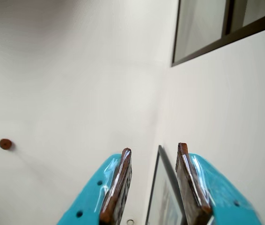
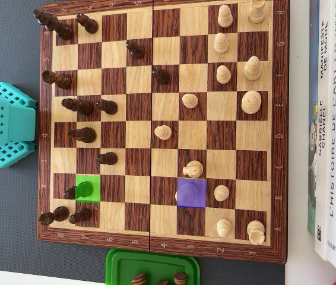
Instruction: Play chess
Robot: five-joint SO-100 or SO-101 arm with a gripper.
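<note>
In the overhead view a wooden chessboard (image 2: 161,243) fills the frame, with dark pieces (image 2: 84,135) on its left half and light pieces (image 2: 252,102) on its right half. A dark pawn (image 2: 83,189) stands on a green-marked square. A purple-marked square (image 2: 192,195) lies just below a light knight (image 2: 193,169). The teal arm (image 2: 5,123) sits left of the board, folded back off it. In the wrist view my gripper (image 1: 155,148) points up at a white wall, open, with nothing between its brown-padded fingers (image 1: 118,187).
A green tray (image 2: 119,261) with a few captured dark pieces sits at the board's bottom edge. Books (image 2: 333,130) lie along the right side. In the wrist view a window frame (image 1: 217,42) and a framed picture (image 1: 163,197) hang on the wall.
</note>
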